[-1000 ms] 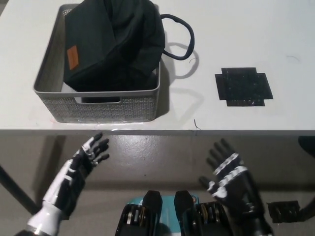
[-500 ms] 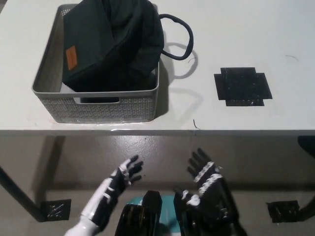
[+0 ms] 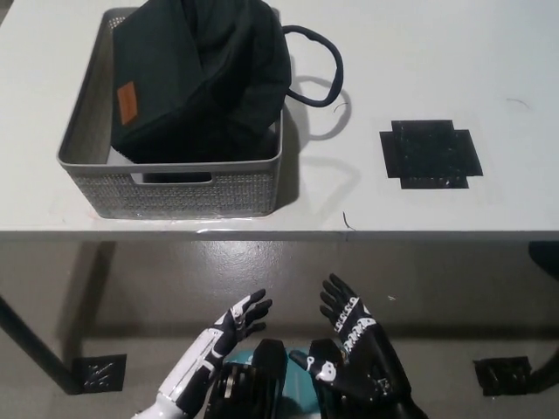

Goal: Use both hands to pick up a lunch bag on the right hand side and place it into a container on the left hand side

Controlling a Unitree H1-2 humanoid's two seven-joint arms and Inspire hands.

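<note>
A black lunch bag with an orange tag lies inside the grey woven container on the table's left side. Its strap loops out over the container's right rim onto the table. Both hands hang below the table's front edge, far from the bag. My white left hand is open with fingers spread. My black right hand is open too, palm down, close beside the left one.
A black cross-shaped tape mark lies on the white table at the right. Under the table, the grey floor shows tape marks at both lower sides.
Both hands have dropped lower and drawn toward each other at the bottom middle. The bag and container have not moved.
</note>
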